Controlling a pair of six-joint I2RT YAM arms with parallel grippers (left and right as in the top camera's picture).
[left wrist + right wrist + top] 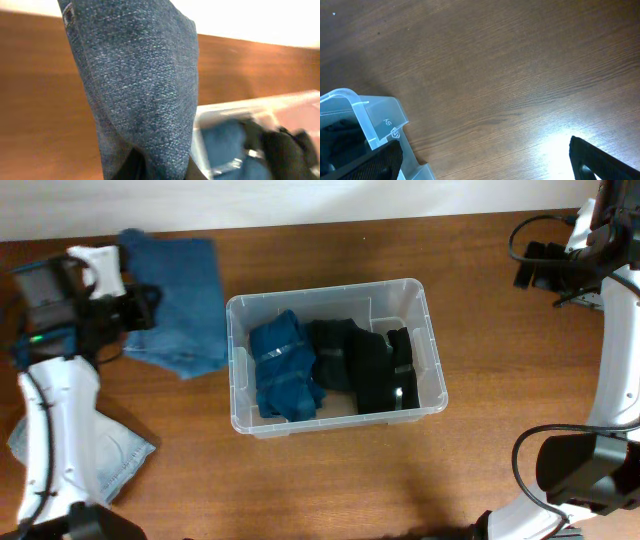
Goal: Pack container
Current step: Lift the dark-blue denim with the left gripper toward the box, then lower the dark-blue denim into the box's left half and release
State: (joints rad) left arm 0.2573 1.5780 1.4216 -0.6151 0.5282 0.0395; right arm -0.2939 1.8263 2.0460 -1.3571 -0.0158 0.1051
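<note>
Denim cloth point(145, 90) hangs clamped in my left gripper point(147, 308) with the container point(330, 288) ahead of it, while my right gripper point(487, 162) stands wide open beside the container's corner.

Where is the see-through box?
The clear container sits mid-table in the overhead view, just right of the dark denim garment, with blue clothes and black clothes inside.

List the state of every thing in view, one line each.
container: open, lidless, partly packed.
folded blue clothes: inside container.
folded black clothes: inside container.
denim garment: outside container, gripped.
pale garment: lying on table.
left hand: shut on denim garment.
right hand: open, empty.
</note>
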